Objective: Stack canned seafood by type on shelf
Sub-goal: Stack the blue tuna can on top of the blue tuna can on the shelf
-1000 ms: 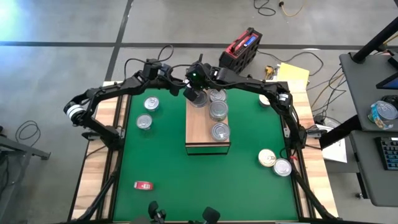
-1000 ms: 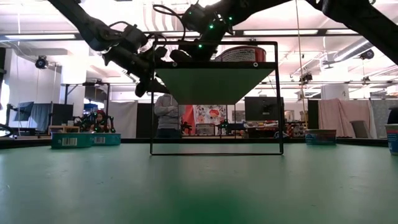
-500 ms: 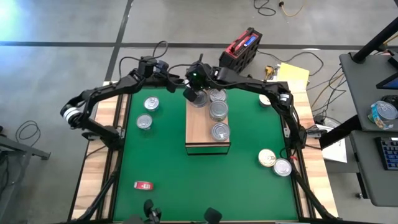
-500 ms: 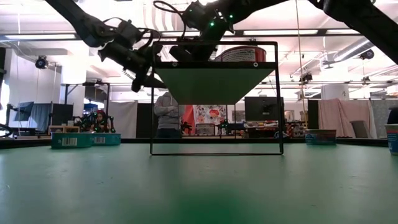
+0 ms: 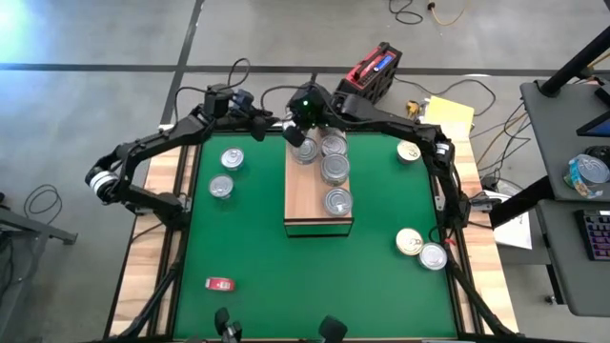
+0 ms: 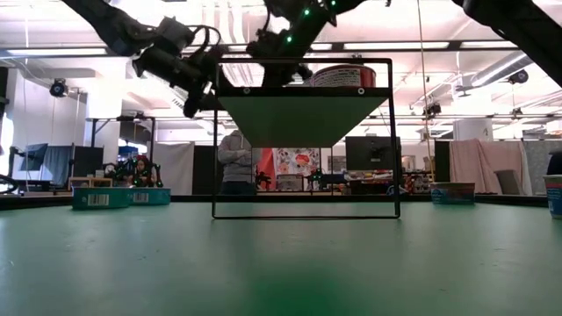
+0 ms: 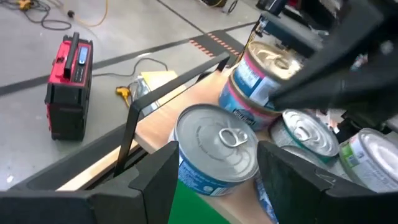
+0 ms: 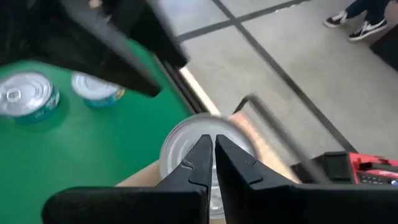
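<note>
Silver-lidded tin [image 7: 217,149] on shelf [image 5: 307,205] between open left jaws, untouched, right jaws closed above it, empty.

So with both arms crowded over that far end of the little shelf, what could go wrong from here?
Both grippers sit close together: the left gripper, open, and the right gripper, shut, could bump each other.

The silver-lidded can sits at the shelf's far corner, so a nudge might tip it off the edge.

The two-can stack beside it might topple if an arm brushes it.

Several cans [image 5: 325,170] sit on the shelf [image 5: 307,200], both arms above its far end.
</note>
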{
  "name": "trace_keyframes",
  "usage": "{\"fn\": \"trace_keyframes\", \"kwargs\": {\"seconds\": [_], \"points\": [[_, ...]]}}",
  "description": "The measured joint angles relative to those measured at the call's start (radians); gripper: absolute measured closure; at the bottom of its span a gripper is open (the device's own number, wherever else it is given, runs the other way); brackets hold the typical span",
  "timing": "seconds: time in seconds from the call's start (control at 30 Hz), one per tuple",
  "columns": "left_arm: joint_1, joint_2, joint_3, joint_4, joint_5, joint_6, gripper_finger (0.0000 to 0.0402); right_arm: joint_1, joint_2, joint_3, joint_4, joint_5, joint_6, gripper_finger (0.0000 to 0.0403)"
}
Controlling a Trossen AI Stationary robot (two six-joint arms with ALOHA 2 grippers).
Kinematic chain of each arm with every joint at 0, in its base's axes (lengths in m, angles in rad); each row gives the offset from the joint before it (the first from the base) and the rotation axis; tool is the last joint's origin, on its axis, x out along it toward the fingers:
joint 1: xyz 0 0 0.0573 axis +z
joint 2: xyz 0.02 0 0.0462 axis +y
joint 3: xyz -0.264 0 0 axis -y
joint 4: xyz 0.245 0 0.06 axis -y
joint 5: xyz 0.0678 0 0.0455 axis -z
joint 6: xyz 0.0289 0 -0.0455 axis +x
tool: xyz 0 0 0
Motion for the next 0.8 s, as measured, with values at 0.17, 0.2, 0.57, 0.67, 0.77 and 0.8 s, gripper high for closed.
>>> {"fn": "trace_keyframes", "kwargs": {"seconds": [0.17, 0.2, 0.57, 0.67, 0.77, 0.8], "points": [[0.0, -0.044, 0.0, -0.001, 0.0, 0.001, 0.02, -0.009, 0.004, 0.059, -0.031, -0.004, -0.039, 0.0391], [0.0, -0.052, 0.0, -0.001, 0.0, 0.001, 0.02, -0.009, 0.005, 0.061, -0.03, -0.008, -0.052, 0.0391], [0.0, -0.106, -0.001, -0.04, 0.0, 0.033, 0.02, -0.013, 0.047, 0.053, -0.064, -0.112, -0.206, 0.0391], [0.0, -0.096, -0.004, -0.065, 0.0, 0.05, 0.02, -0.004, 0.057, 0.053, -0.072, -0.113, -0.306, 0.0391], [0.0, -0.091, -0.012, -0.07, -0.001, 0.06, 0.02, -0.002, 0.057, 0.047, -0.079, -0.105, -0.355, 0.0391], [0.0, -0.09, -0.014, -0.071, -0.002, 0.061, 0.02, -0.002, 0.057, 0.046, -0.078, -0.105, -0.364, 0.0391]]}}
